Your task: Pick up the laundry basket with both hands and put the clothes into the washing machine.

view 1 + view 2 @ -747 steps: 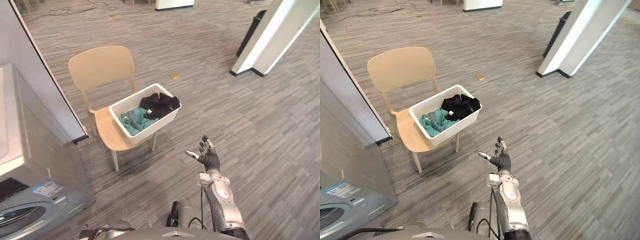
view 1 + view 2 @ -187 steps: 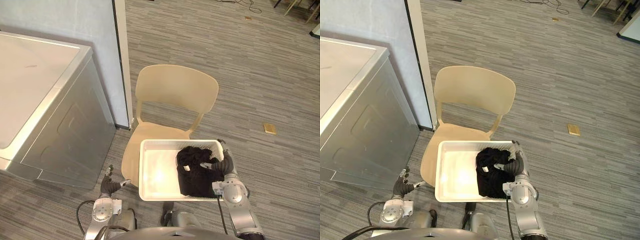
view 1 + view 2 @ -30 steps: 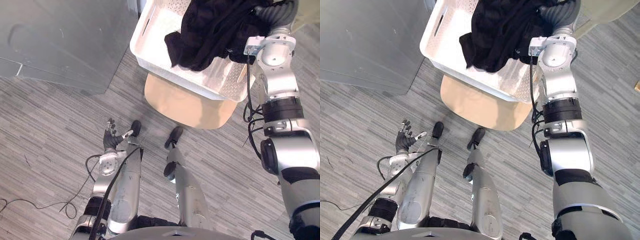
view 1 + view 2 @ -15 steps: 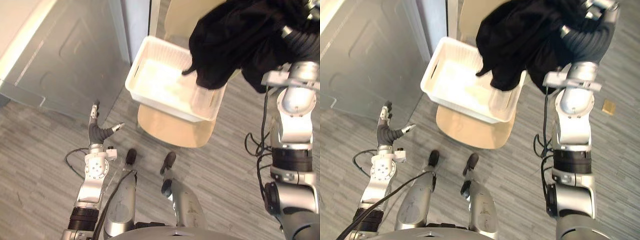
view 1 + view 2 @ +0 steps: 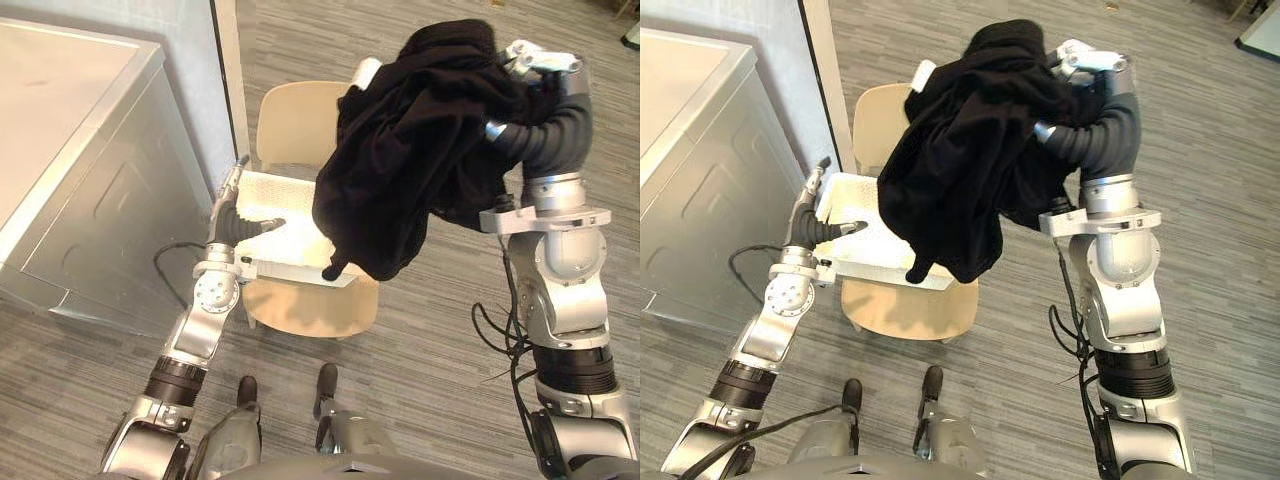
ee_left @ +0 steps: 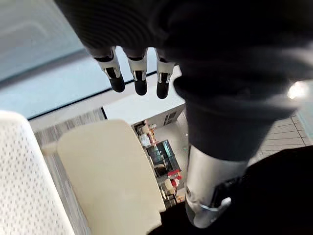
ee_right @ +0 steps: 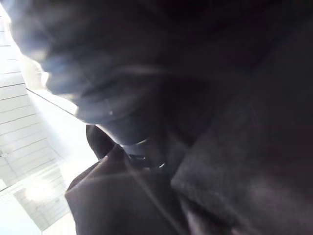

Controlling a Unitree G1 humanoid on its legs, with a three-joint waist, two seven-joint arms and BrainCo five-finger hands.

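A black garment (image 5: 410, 150) hangs in a big bundle high above the white laundry basket (image 5: 290, 272). My right hand (image 5: 530, 135) is raised and buried in the cloth, shut on it; the cloth hides its fingers. The basket rests on a beige chair (image 5: 295, 120), and the hanging garment hides much of it. My left hand (image 5: 230, 222) is up beside the basket's left end, open, with straight fingers (image 6: 139, 73) pointing forward and holding nothing. I cannot tell whether it touches the rim.
The silver washing machine (image 5: 70, 180) stands at the left, its flat top showing. A grey partition wall with a white edge (image 5: 228, 80) rises between the machine and the chair. Grey striped carpet (image 5: 450, 350) lies open to the right of the chair.
The camera has tilted up. My right arm has lifted the black garment higher, well above the basket. My left hand has risen to the basket's left end.
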